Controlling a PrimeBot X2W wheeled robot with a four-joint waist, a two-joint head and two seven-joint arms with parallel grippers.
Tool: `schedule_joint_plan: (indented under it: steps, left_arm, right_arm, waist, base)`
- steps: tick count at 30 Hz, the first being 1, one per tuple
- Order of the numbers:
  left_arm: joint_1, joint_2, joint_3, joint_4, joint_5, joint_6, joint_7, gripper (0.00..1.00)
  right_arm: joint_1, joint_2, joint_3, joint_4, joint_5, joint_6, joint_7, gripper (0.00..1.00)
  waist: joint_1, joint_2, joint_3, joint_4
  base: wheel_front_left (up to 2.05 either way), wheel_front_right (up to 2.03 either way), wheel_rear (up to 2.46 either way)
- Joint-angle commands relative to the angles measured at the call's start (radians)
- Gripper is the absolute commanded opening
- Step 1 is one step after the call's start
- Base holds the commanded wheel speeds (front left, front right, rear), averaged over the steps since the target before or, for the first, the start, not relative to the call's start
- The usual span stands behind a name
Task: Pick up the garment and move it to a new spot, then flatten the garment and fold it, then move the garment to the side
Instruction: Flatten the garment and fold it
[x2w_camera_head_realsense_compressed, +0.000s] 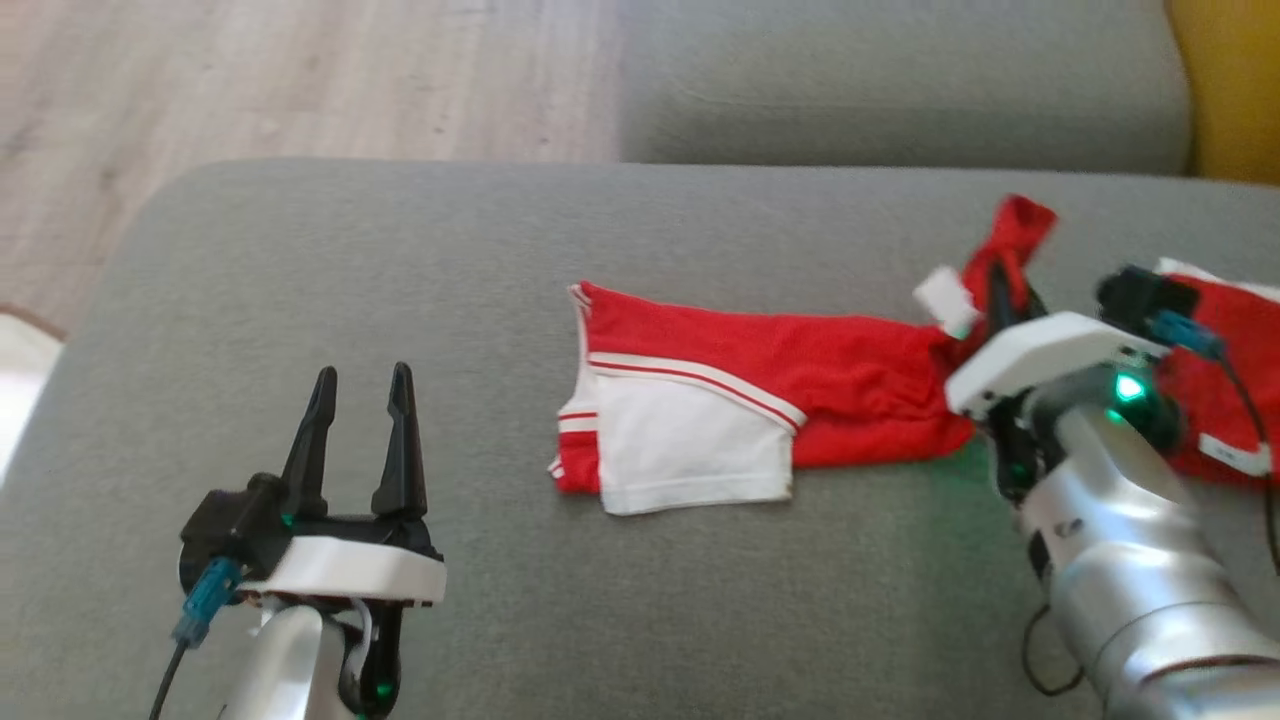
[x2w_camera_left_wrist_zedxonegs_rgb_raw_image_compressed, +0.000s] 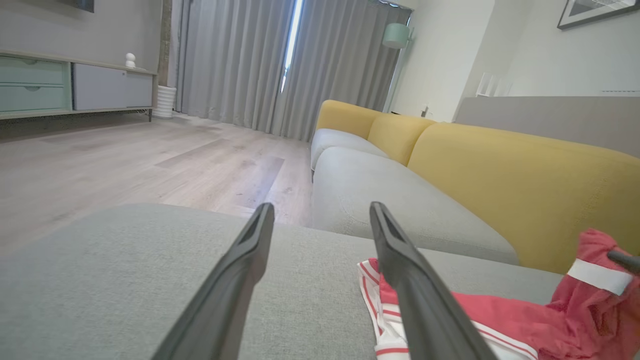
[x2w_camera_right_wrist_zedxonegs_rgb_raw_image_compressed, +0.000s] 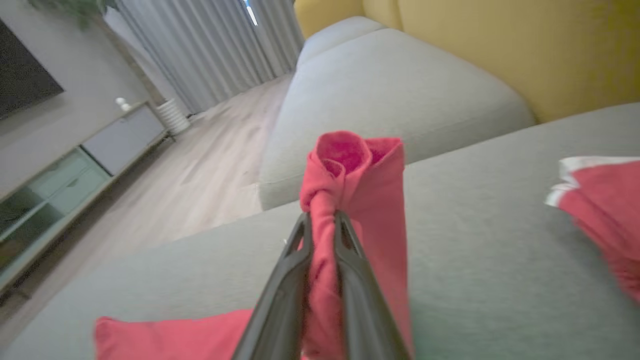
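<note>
While your left hand (x2w_camera_head_realsense_compressed: 362, 372) hovers at the lower left above the broad grey fabric seat cushion (x2w_camera_head_realsense_compressed: 300, 260), its two dark fingers stand wide apart with nothing between them, clear of any cloth. Just to its right, the red garment with a white panel and striped trim (x2w_camera_head_realsense_compressed: 830, 370) lies stretched across the middle of the cushion. Its white-panelled end lies flat on the upholstery, nearest your left hand, and the red body runs rightward, gathering into a bunch. Your right hand (x2w_camera_right_wrist_zedxonegs_rgb_raw_image_compressed: 322, 217) is clamped on that bunched red end. The cloth is squeezed between its two fingers and rises above their tips in a rolled knot. A small white label (x2w_camera_head_realsense_compressed: 945, 297) sticks out just beside the grip. Further right, a second piece of red cloth with white edging (x2w_camera_head_realsense_compressed: 1225, 360) lies on the cushion behind your right wrist. You cannot tell whether it belongs to the same garment.
</note>
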Motion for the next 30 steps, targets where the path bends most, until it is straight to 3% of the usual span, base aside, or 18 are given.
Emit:
schedule_joint_plan:
  steps: [1, 5, 11, 30]
  left_arm:
    - [-0.019, 0.01, 0.03, -0.027, -0.003, 0.002, -0.01, 1.0]
    - [-0.011, 0.013, 0.035, -0.029, -0.003, 0.002, -0.01, 1.0]
    - [-0.008, 0.014, 0.024, -0.027, -0.002, 0.002, -0.01, 1.0]
    - [-0.043, 0.007, -0.035, -0.004, -0.022, 0.002, -0.01, 1.0]
  right_arm:
    - [-0.012, 0.015, 0.136, -0.078, 0.108, -0.001, 0.004, 0.0]
    - [0.069, 0.015, 0.382, -0.223, 0.306, -0.001, 0.035, 0.0]
    - [0.102, 0.015, 0.57, -0.268, 0.45, -0.001, 0.046, 0.0]
    - [0.067, 0.015, 0.897, -0.198, 0.721, -0.001, 0.003, 0.0]
  waist:
    - [0.0001, 0.0, -0.027, 0.039]
    - [0.0001, 0.0, -0.038, 0.077]
    - [0.0001, 0.0, -0.034, 0.143]
    - [0.0001, 0.0, 0.036, 0.273]
  base:
    - [0.0, 0.0, 0.0]
    - [0.0, 0.0, 0.0]
    - [0.0, 0.0, 0.0]
    - [0.0, 0.0, 0.0]
